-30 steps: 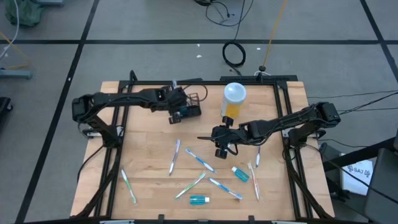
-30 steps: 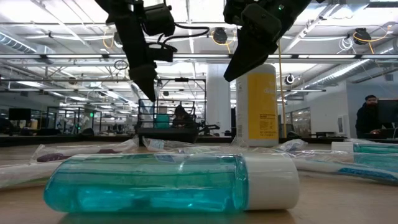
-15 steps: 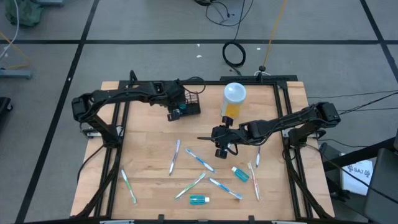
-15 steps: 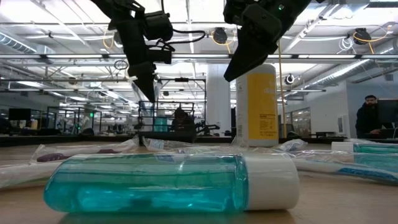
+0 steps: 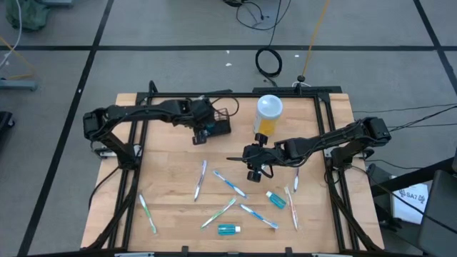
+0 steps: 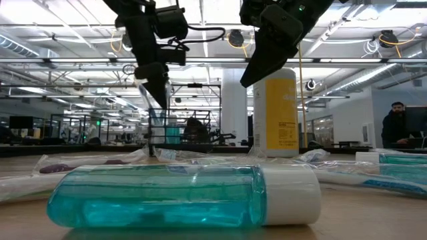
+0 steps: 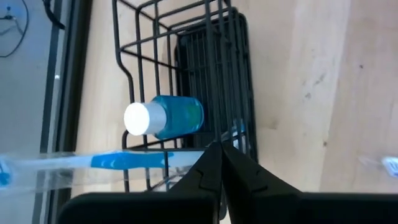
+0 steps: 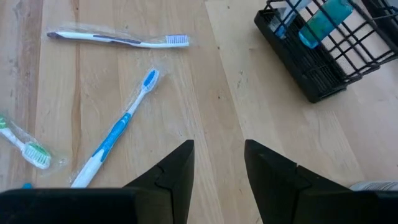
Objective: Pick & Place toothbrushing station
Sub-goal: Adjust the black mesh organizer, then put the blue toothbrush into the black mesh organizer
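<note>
The toothbrushing station [image 5: 218, 123] is a small black wire rack standing on the table's far left part. In it stand a blue bottle with a white cap [image 7: 177, 116] and a wrapped toothbrush [image 7: 124, 162] that sticks out over its rim. My left gripper [image 7: 220, 149] is right above the rack's near rim, shut, and shows as a dark point over the rack in the low view [image 6: 160, 100]. My right gripper [image 5: 255, 171] hovers open over the middle of the table, with nothing between its fingers [image 8: 217, 155]. My left gripper pinches a thin top wire of the rack [image 7: 217, 134] between its two fingertips. It comes from above, slanting down. The fingertips cover the exact spot on the wire. The rack stays upright.
A tall white container with a white lid and a yellow-orange label [image 5: 268, 114] stands right of the rack. Several wrapped toothbrushes [image 5: 230, 184] lie on the near half of the table, with two small blue-green bottles with white caps. A person [image 6: 398, 123] sits far behind.
My left gripper has turned a little at the wrist and shut its fingertips over the rack's rim. My right arm has kept still.
</note>
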`<move>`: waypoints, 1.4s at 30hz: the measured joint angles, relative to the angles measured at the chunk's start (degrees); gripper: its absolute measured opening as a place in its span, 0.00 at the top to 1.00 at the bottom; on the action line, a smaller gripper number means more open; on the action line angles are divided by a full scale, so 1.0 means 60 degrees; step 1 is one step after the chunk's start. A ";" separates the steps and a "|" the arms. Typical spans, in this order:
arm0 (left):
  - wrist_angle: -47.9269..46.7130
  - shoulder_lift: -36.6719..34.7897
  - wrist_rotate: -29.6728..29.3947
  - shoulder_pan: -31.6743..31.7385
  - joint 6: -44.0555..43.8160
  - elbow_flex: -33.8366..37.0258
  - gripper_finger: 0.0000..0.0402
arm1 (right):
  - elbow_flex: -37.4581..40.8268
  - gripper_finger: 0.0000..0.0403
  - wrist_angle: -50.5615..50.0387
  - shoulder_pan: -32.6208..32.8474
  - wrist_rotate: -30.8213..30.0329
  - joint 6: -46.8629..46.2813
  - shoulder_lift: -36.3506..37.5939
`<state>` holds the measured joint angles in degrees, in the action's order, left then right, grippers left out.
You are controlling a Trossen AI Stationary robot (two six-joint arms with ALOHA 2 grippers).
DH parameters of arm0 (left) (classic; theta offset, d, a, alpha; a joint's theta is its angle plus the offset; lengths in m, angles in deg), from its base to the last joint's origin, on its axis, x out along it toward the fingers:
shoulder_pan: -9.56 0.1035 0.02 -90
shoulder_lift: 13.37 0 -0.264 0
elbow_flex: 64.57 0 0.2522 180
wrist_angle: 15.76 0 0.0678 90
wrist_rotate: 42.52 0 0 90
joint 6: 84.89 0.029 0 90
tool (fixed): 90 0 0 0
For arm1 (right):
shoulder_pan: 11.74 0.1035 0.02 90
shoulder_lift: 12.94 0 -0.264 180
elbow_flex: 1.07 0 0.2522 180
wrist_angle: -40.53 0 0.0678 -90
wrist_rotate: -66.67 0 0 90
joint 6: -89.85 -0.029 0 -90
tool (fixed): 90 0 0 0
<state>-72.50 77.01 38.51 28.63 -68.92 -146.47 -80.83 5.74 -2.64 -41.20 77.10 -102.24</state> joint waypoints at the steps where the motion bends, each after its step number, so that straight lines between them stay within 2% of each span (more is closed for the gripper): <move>1: -0.0083 0.0000 0.0000 -0.0031 -0.0020 -0.0004 0.98 | -0.0001 0.66 0.0000 -0.0002 0.0000 0.0000 0.0002; 12: -0.0598 0.0000 -0.0259 -0.0334 -0.0524 -0.0011 0.99 | -0.0001 0.66 -0.0001 -0.0001 0.0004 -0.0004 0.0000; 22: -0.0681 -0.0004 -0.0302 -0.0754 -0.0739 -0.0015 0.79 | -0.0001 0.66 -0.0001 -0.0002 0.0004 -0.0004 0.0002; 30: -0.0876 -0.0083 -0.0578 -0.1406 -0.0777 -0.0015 0.71 | -0.0004 0.66 -0.0001 -0.0004 0.0004 -0.0007 0.0000; 35: -0.1248 -0.0640 -0.0582 -0.1984 -0.1232 -0.0015 0.70 | -0.0003 0.66 0.0011 -0.0003 0.0004 -0.0005 0.0002; 42: -0.1725 -0.2466 -0.0251 -0.2715 -0.2331 -0.0015 0.70 | -0.0004 0.66 0.0298 -0.0003 0.0006 -0.0136 0.0000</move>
<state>-82.85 62.22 37.00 12.34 -82.91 -146.56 -80.85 7.52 -2.65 -41.17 76.28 -102.24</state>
